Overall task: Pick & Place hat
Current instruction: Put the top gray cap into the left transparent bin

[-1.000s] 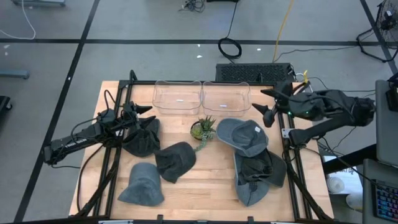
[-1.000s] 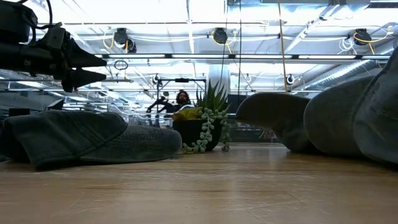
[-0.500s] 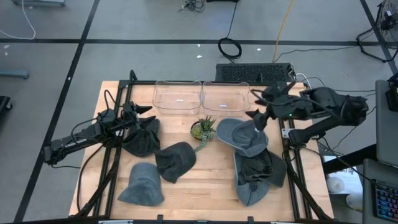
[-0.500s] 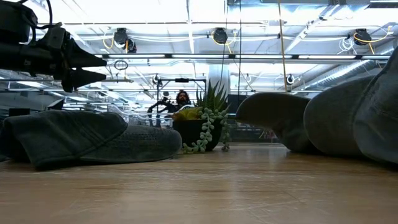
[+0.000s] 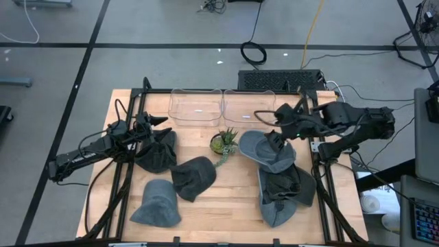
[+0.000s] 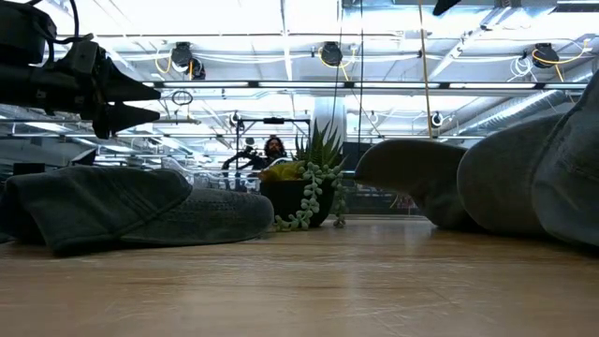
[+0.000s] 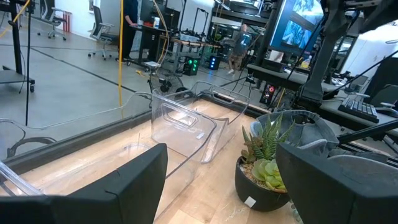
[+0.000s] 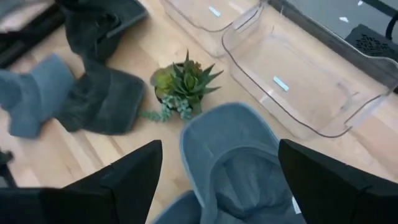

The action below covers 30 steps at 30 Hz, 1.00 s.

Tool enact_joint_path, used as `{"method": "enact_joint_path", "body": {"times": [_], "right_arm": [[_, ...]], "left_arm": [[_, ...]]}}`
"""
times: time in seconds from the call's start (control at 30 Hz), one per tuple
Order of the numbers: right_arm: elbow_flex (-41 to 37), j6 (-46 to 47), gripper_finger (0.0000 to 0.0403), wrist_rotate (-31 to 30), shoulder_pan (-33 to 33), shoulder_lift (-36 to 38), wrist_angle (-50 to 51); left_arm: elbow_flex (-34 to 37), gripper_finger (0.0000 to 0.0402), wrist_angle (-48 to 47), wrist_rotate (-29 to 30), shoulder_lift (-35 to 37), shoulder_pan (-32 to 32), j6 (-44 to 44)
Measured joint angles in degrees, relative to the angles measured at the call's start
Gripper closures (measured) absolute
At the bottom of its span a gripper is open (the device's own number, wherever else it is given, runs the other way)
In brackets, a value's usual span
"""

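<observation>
Several hats lie on the wooden table. A grey-blue cap (image 5: 267, 151) (image 8: 239, 158) lies on top of a pile of a dark hat (image 5: 287, 185) and a grey one (image 5: 276, 210) at the right. My right gripper (image 5: 274, 135) (image 8: 217, 186) hovers open above this cap, its fingers standing wide on either side without touching it. At the left my left gripper (image 5: 159, 123) (image 6: 140, 103) (image 7: 221, 180) waits open above a dark hat (image 5: 156, 152) (image 6: 112, 206). Another dark hat (image 5: 193, 177) and a grey bucket hat (image 5: 156, 204) lie nearer.
A small potted succulent (image 5: 223, 143) (image 8: 182, 84) (image 7: 268, 168) stands mid-table, just left of the grey-blue cap. Two clear plastic bins (image 5: 196, 106) (image 5: 250, 106) (image 8: 305, 81) sit side by side at the far edge. Bare wood (image 5: 226, 206) shows at the near middle.
My right gripper has moved a little to the left and nearer, coming over the grey-blue cap, and has stayed open. No hat has moved.
</observation>
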<state>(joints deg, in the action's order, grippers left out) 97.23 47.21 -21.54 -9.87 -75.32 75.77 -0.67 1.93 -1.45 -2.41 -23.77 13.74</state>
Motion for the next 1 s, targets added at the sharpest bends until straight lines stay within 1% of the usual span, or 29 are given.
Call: {"method": "enact_joint_path", "body": {"times": [0.1,0.3,0.47,0.63,0.8,0.9,1.0], "right_arm": [[0.00,-2.95,0.0090,2.06,0.00,-1.63,-0.02],[0.00,-5.80,0.0090,2.23,0.00,-4.80,-0.04],[0.00,-5.94,0.0090,2.39,0.00,-7.60,-0.20],[0.00,-7.39,0.0090,6.76,0.00,-10.00,-0.93],[-0.10,-7.64,0.0090,7.26,-0.72,-12.65,-1.05],[-2.06,-7.57,0.0090,6.86,-1.50,-13.23,-2.67],[-6.48,-7.52,0.0090,8.09,-2.33,-13.69,-6.39]], "left_arm": [[0.00,0.0096,0.00,-0.02,0.00,0.02,0.00],[0.00,0.0096,0.00,0.00,0.00,0.00,0.00],[-0.02,0.0096,0.00,0.00,0.02,0.00,0.00],[0.00,0.0096,0.00,-0.01,0.00,0.00,0.00],[-0.02,0.0096,0.00,-0.02,0.00,0.00,0.00],[-0.01,0.0096,-0.02,0.00,0.01,0.00,0.01],[0.00,0.0096,0.00,0.00,0.00,0.00,0.02]]}}
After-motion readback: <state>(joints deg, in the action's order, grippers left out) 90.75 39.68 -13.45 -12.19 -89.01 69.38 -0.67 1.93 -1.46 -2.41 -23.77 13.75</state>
